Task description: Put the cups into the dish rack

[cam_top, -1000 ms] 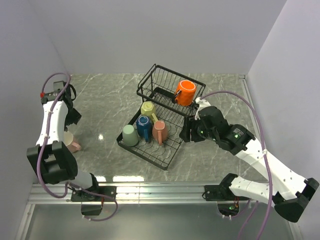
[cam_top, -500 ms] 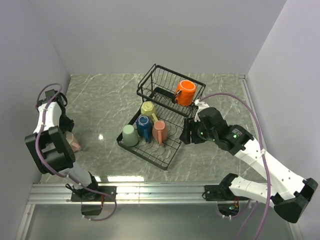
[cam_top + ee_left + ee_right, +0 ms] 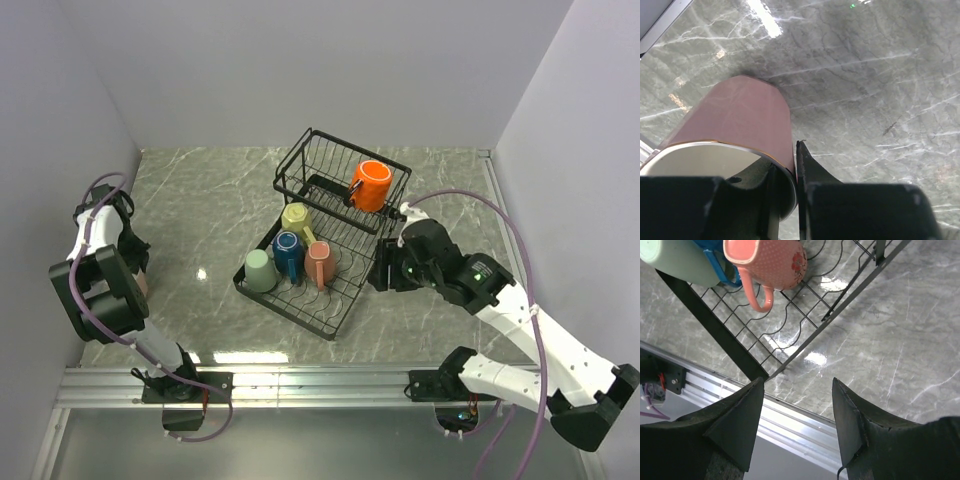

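Observation:
A dusky pink cup [image 3: 740, 120] stands on the marble at the far left, and my left gripper [image 3: 786, 159] is shut on its rim, one finger inside and one outside. The top view shows only a sliver of this cup [image 3: 142, 285] beside the left gripper [image 3: 136, 272]. The black dish rack [image 3: 292, 306] holds pale green [image 3: 259, 270], blue [image 3: 288, 252], yellow-green [image 3: 297, 218] and salmon [image 3: 321, 263] cups on its flat tray. An orange cup [image 3: 371, 185] sits in the raised basket. My right gripper [image 3: 384, 272] hangs open and empty by the rack's right side.
The right wrist view looks down past the open right gripper [image 3: 797, 385] at the rack's near corner [image 3: 715, 325], the salmon cup [image 3: 777, 262] and the table's aluminium front rail [image 3: 790, 425]. White walls close in on the left, back and right.
My left gripper has closed on the pink cup's rim after the arm dropped toward it by the left wall. The right arm has drifted slightly right, away from the rack.

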`<state>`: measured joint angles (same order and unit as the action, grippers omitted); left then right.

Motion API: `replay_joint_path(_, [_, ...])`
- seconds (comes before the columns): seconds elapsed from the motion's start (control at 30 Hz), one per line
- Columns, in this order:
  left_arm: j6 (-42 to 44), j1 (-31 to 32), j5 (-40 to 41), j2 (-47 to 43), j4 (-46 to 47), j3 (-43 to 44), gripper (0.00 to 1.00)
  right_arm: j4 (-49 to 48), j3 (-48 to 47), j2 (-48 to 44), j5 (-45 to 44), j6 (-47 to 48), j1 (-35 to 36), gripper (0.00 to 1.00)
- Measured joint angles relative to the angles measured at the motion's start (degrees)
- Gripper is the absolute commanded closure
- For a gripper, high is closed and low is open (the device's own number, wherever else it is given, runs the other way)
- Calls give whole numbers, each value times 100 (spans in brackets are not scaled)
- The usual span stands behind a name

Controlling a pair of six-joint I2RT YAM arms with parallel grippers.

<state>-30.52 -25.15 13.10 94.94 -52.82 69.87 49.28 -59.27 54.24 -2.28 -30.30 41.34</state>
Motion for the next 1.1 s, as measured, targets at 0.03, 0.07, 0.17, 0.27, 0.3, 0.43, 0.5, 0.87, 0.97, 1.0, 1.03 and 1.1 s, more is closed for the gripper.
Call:
replay_joint_path(0.03, [20, -2, -24, -2, 0, 0, 100, 20, 0, -20, -13, -31, 0, 37])
replay_joint_path(0.07, [52, -13, -66, -9, 0, 0, 100, 59, -13, -44, -31, -92, 0, 37])
replay_joint_path(0.17, [79, -39, -415, -109, 2, 2, 100, 144, -66, -131, -55, -267, 0, 37])
replay_joint_path(0.27, [2, -26, -1069, -291, -13, 35, 100, 151, -72, -278, -26, -417, 0, 37])
replay_joint_path(0.3, [-35, -20, -1322, -376, -17, 61, 100, 146, -74, -328, 9, -468, -2, 37])
replay_joint_path(0.43, [-315, -13, -2326, -872, 92, 175, 100, 94, -74, -485, 173, -680, -2, 37])
replay_joint_path(0.5, [-496, -11, -2778, -1150, 175, 210, 100, 79, -109, -501, 258, -776, -2, 37])
replay_joint_path(0.87, [-2201, 118, -4096, -2153, 1257, -857, 100, -374, -570, -254, 564, -1117, -2, 38])
replay_joint_path(0.97, [-2479, 162, -4013, -2026, 1316, -643, 100, -476, -570, -136, 627, -1233, -2, 38])
replay_joint_path(1.0, [-2535, 164, -4002, -1976, 1325, -525, 100, -518, -570, -105, 645, -1268, -2, 38])
replay_joint_path(1.03, [-2629, 166, -3982, -1891, 1366, -356, 100, -549, -570, -87, 654, -1281, -2, 38])
replay_joint_path(1.1, [-2813, 166, -3950, -1705, 1471, 35, 100, -603, -570, -42, 693, -1314, -2, 38])
